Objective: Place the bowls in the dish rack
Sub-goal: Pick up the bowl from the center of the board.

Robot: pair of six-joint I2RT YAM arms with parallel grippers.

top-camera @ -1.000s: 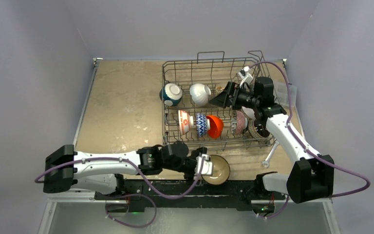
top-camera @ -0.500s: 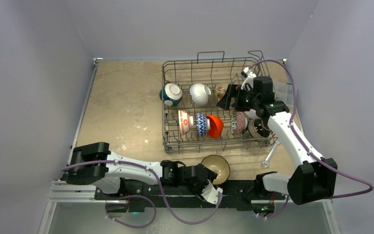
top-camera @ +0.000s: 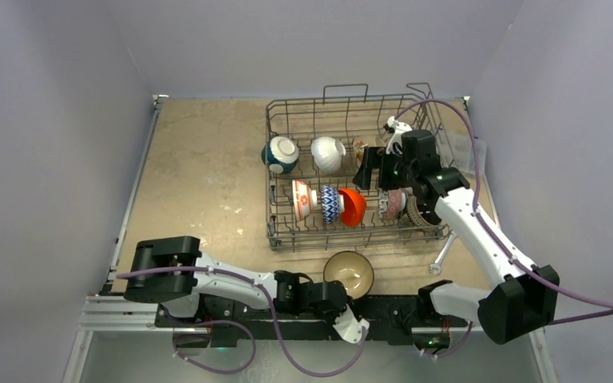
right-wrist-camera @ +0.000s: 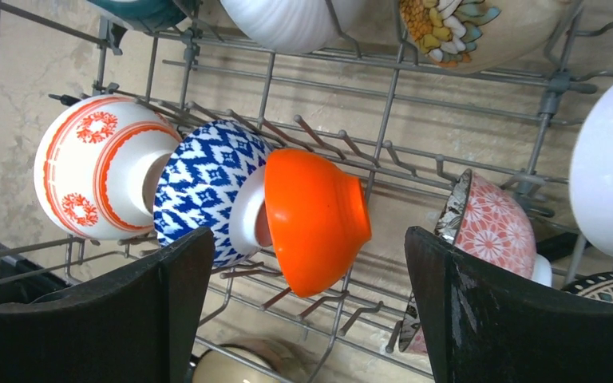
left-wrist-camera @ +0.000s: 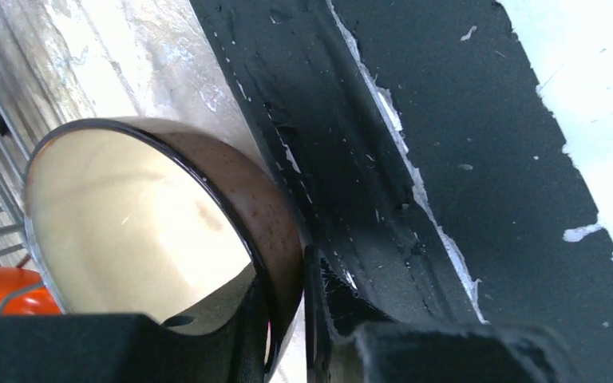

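At six o'clock from the dish rack, near the front edge of the table, the left gripper is clenched on the wall of the brown bowl. The left wrist view shows one finger inside the cream hollow and the other outside, with the rim pinched between them. The bowl stands mouth up on the table, just beside a black foam strip along that edge.

The right gripper hangs over the three o'clock half of the rack, released, its fingers spread wide with only air between them.

The rack fills the table's one to two o'clock quarter and holds bowls on edge between its tines.
- **Far row, from nine o'clock:** a teal bowl, a white bowl and a flower-painted bowl.
- **Near row, from nine o'clock:** a red-patterned bowl, a blue-patterned bowl and an orange bowl, pressed one against the next.
- **Across a gap toward three o'clock:** a pink-patterned bowl, then a dark patterned bowl at the four o'clock corner.
- **Three o'clock edge of the right wrist view:** a second white bowl.

The table top is mottled tan, closed in by pale lavender walls.
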